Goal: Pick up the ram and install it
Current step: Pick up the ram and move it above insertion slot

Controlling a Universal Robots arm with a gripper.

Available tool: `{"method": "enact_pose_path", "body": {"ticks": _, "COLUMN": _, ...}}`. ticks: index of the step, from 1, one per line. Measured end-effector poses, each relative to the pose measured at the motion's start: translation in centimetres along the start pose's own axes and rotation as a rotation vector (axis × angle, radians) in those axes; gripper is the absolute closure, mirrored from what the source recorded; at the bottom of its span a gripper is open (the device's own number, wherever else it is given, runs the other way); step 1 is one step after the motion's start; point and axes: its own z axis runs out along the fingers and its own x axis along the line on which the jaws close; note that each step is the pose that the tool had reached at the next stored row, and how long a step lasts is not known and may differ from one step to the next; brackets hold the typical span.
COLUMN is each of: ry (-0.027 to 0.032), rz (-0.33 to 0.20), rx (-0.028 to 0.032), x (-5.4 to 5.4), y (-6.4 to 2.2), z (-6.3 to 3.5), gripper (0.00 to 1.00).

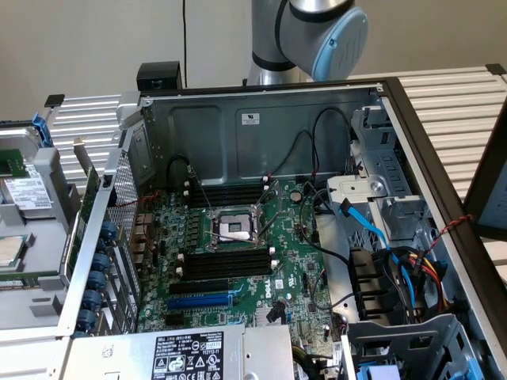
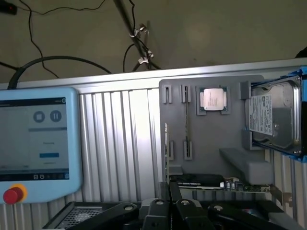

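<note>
The ram (image 2: 166,149) is a thin green stick seen edge-on, held in my gripper over the grey parts tray (image 2: 211,143). My gripper (image 2: 169,190) hangs just off the tray's near edge, close to the ram's end, its black fingers shut together with the ram between them. In the exterior view the open computer case (image 1: 261,127) lies on its side with the green motherboard (image 1: 293,261) exposed. Long black memory slots (image 1: 226,263) flank the processor socket (image 1: 236,227). The arm's grey and blue joint (image 1: 325,32) shows behind the case.
The tray carries a processor (image 2: 213,99), a hard drive (image 2: 271,120) in a blue bracket and a circuit card (image 2: 201,180). A teach pendant (image 2: 36,143) with a red stop button lies beside it on the ribbed aluminium table (image 2: 120,143). Loose cables (image 1: 380,237) cross the case's drive bay.
</note>
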Motion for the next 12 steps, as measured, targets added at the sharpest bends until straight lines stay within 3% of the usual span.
{"method": "enact_pose_path", "body": {"ticks": 12, "ry": 0.0, "rz": 0.002, "rx": 0.0001, "x": -0.3, "y": -3.5, "z": 0.76, "gripper": 0.88}}
